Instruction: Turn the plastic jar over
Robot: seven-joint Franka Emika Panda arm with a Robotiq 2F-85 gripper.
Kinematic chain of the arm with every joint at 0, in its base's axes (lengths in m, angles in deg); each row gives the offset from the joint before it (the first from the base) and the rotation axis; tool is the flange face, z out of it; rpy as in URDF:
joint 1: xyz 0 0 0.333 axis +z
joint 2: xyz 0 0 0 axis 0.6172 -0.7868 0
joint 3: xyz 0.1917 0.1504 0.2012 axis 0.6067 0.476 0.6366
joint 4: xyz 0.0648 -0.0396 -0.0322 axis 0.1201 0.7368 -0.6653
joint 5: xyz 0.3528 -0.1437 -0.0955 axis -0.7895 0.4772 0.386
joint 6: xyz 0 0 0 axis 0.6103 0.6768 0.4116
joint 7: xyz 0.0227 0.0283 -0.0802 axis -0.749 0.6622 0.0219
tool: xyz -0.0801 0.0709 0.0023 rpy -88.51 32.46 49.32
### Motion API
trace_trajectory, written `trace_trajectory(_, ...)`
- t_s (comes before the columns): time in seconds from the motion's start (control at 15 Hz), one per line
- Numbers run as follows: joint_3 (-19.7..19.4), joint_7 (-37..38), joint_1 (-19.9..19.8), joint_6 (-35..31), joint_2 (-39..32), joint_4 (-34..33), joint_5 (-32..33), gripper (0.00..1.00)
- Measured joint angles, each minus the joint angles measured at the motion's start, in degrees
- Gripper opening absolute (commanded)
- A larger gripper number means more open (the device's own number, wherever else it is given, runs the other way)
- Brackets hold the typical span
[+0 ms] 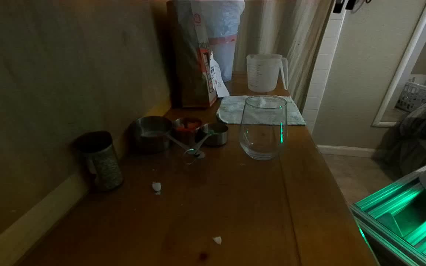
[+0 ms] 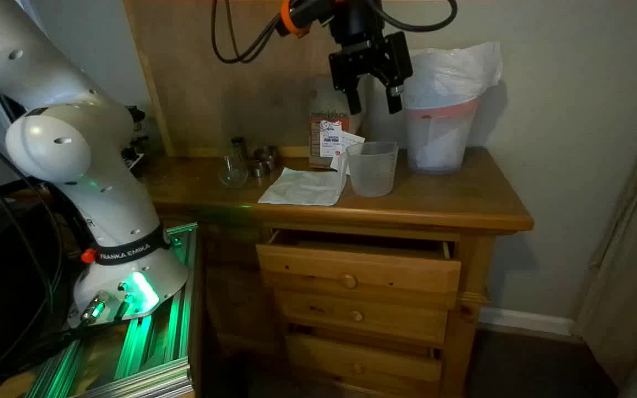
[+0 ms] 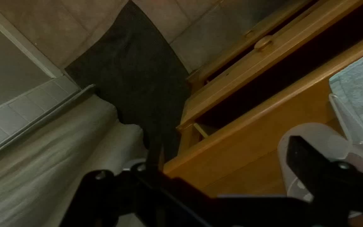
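The plastic jar (image 1: 264, 75) is a translucent frosty-white jug with a handle and faint marks on its side. It stands upright on the wooden dresser top, its wider end up, beside a pale cloth; an exterior view also shows the jar (image 2: 372, 172). In the wrist view the jar (image 3: 315, 138) is at the right, partly hidden behind a dark finger. My gripper (image 2: 375, 105) is open and empty, above the jar and apart from it. In the wrist view the gripper's fingers (image 3: 225, 148) are spread wide with bare wood between them. The gripper's fingertips just show at the top edge of an exterior view.
The pale cloth (image 2: 303, 187) lies by the jar's handle. A clear glass (image 1: 263, 146), metal measuring cups (image 1: 152, 137) and a dark-lidded spice jar (image 1: 104, 164) stand farther along. A paper bag (image 2: 321, 116) and a lined bin (image 2: 434, 146) stand behind. The top drawer (image 2: 358, 271) is pulled out.
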State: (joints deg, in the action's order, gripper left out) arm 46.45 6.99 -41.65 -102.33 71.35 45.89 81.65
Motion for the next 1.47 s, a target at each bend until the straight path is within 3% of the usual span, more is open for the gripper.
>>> trace_trajectory(0.53,0.54,-0.37,0.18,0.17,0.01,0.03,-0.02,1.00)
trace_trajectory(1.13,8.22,-2.99,9.49,-2.06,-1.94,6.30,-4.14,1.00)
trace_trajectory(1.47,8.42,-3.08,9.91,-10.86,-4.94,11.33,-9.01,1.00)
